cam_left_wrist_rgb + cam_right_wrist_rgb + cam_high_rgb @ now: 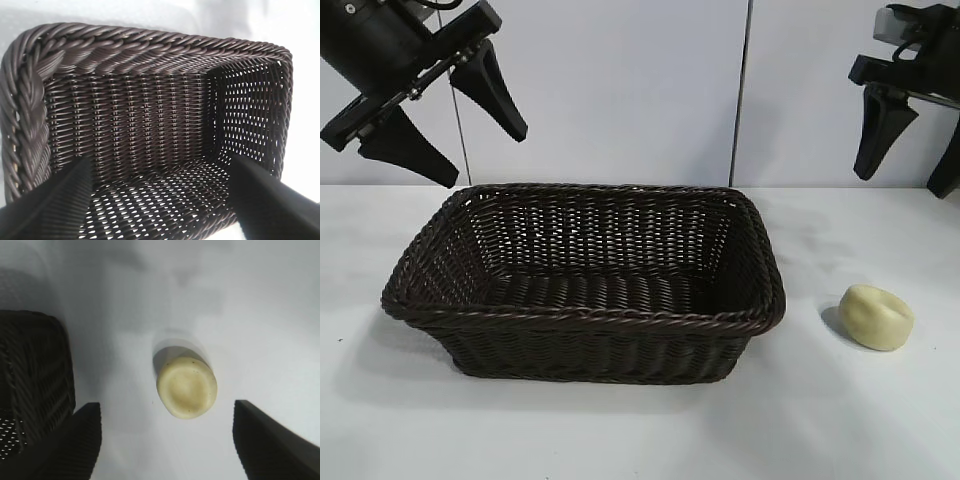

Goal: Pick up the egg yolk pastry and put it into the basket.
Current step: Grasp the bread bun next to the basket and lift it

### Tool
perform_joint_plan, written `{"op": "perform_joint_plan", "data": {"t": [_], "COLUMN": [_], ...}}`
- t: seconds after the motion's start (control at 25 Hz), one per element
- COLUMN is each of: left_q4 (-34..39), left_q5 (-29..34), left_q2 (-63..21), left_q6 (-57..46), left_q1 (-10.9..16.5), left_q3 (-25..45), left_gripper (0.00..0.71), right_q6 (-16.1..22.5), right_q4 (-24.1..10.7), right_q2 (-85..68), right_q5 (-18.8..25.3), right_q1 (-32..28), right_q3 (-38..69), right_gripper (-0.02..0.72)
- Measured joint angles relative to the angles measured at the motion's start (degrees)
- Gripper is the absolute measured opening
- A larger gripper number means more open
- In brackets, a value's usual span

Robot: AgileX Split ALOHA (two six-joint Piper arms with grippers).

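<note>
The small pale yellow, dome-shaped egg yolk pastry (877, 317) sits alone on the white bench (620, 430), just right of the large dark brown woven wicker basket (585, 318) and not touching it. By the look of it this is a light, soft, crumbly thing (there's already a slight dent in its top), so a hard squeeze could crush it — best taken across its rounded sides, low on the dome, with gentle pressure. Its matte surface should give decent grip.

Up at the far right, the right end effector (910, 145) hangs above the bench with its fingers spread wide, holding nothing; through its wrist camera the pastry (187, 388) lies between the two dark fingers, well clear of both. The pick has not yet begun.

At the far left, the left end effector (445, 105) hovers above the basket's left end — also wide apart, empty, looking down into the bare weave (150, 130).
</note>
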Motion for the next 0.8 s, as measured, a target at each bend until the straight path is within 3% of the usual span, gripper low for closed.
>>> {"op": "perform_joint_plan", "data": {"t": [0.8], "left_q4": [0.0], "left_q5": [-0.36], "left_q2": [0.0], "left_q6": [0.0], "left_q1": [0.0], "left_q3": [0.0], "left_gripper": [0.549], "right_q6": [-1.25], "right_q4": [1.0], "right_q2": [6.25], "right_q5": [-0.09], "right_q1": [0.23], "right_q3": [1.9], "right_gripper": [0.529]}}
